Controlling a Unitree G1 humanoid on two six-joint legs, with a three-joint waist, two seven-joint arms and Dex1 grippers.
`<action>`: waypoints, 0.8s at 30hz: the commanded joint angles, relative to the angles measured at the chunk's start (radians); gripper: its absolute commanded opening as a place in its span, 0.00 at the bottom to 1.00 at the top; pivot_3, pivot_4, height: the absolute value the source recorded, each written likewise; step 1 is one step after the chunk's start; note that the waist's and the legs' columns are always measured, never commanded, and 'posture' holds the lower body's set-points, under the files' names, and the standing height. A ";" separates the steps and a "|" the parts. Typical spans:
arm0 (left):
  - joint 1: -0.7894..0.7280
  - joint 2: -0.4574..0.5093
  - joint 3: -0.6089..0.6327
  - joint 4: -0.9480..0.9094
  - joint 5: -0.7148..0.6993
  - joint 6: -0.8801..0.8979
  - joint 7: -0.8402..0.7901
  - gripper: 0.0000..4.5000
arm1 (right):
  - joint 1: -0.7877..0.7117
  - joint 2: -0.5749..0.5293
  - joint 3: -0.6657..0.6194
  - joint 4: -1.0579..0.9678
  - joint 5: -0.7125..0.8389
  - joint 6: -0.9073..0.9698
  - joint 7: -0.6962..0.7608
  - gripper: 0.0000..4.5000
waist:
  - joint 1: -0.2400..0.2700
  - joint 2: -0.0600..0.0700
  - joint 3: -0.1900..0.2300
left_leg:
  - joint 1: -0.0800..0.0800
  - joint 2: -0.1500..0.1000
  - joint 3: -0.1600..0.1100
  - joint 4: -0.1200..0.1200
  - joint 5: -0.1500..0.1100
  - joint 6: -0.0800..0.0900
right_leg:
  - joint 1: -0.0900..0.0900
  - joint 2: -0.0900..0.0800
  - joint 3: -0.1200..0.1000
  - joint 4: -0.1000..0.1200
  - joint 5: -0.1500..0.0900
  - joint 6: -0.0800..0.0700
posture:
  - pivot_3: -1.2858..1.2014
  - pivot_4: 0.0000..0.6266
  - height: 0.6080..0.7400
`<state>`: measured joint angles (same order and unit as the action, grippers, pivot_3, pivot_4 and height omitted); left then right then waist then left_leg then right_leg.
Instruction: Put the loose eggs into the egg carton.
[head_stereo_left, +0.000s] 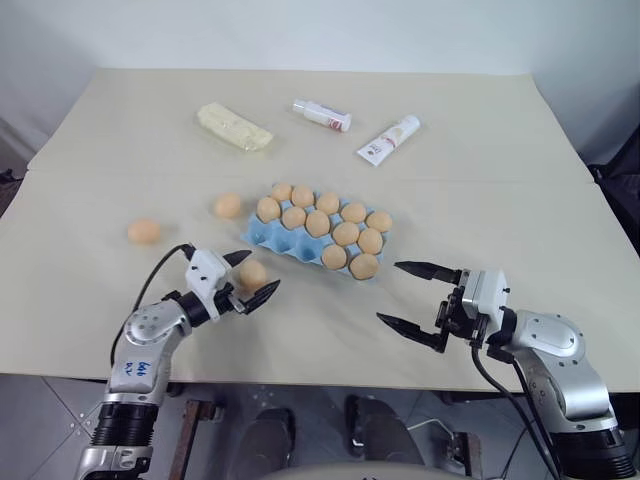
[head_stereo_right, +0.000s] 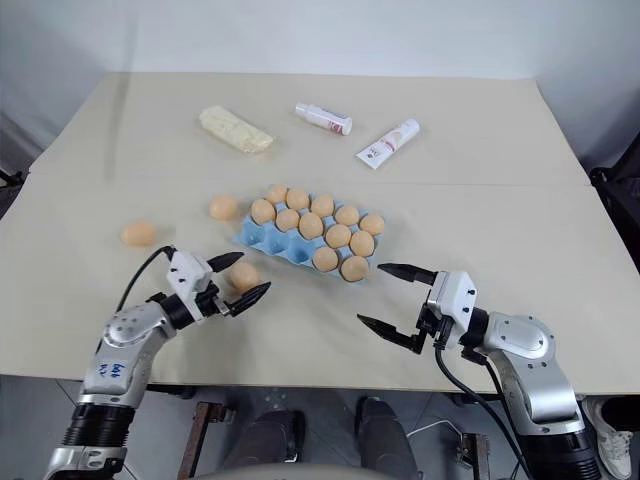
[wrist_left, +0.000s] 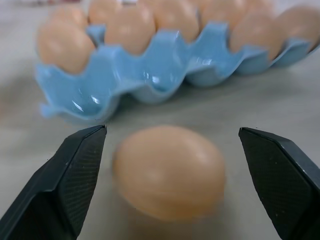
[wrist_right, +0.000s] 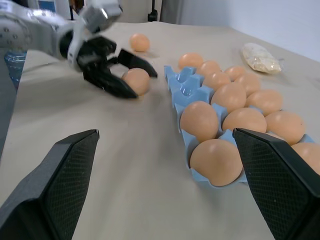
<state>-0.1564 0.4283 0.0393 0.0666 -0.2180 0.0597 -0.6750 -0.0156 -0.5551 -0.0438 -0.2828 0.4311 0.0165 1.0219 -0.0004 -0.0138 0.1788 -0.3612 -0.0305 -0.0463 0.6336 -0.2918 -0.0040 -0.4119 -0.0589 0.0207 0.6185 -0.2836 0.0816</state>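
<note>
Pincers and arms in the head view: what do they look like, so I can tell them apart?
Both arms are silver-grey metal with black joints. Each pincer, left pincer and right pincer, has a white housing and two black pointed fingers with textured pads. A black cable loops off each wrist. The left forearm carries blue handwritten marks.

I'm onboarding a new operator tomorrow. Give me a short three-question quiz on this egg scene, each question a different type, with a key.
1. True or false: the left pincer has shut on an egg.
2. How many loose eggs lie on the table outside the egg carton?
3. Multiple choice. The right pincer is: A) open with nothing between its fingers, B) holding the tube, C) touching the carton.

Key
1. False: its fingers stand open on either side of the nearest egg.
2. Three: the nearest egg, one beside the carton's left end, and one further left.
3. A
</note>
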 joint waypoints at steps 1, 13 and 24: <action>-0.017 0.002 -0.011 0.008 0.023 -0.043 -0.002 0.92 | -0.006 0.008 0.010 -0.058 0.028 0.011 -0.013 1.00 | 0.001 0.000 0.000 | 0.000 0.000 0.000 0.000 0.000 0.000 | 0.000 0.000 0.000 0.000 0.000 0.000 | 0.52 0.24 1.00; -0.119 -0.022 -0.053 -0.088 -0.046 -0.027 -0.082 0.55 | 0.011 0.021 0.014 -0.069 0.019 0.016 -0.051 1.00 | 0.009 0.000 0.000 | -0.001 0.000 -0.001 0.001 0.000 0.000 | 0.000 -0.001 0.000 0.000 0.000 0.000 | 0.52 0.24 1.00; -0.388 -0.170 -0.140 0.217 0.048 -0.114 -0.051 0.75 | 0.028 0.047 0.027 -0.112 -0.004 0.011 -0.132 1.00 | 0.019 0.000 0.000 | -0.004 -0.002 0.000 0.005 0.000 0.002 | -0.001 0.000 0.000 0.000 0.002 0.003 | 0.52 0.24 1.00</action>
<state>-0.5230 0.2570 -0.1090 0.2777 -0.1746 -0.0224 -0.7286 0.0110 -0.5151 -0.0125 -0.3536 0.4231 0.0415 0.9011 0.0187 -0.0141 0.1790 -0.3663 -0.0327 -0.0464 0.6392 -0.2915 -0.0025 -0.4139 -0.0586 0.0202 0.6190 -0.2817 0.0851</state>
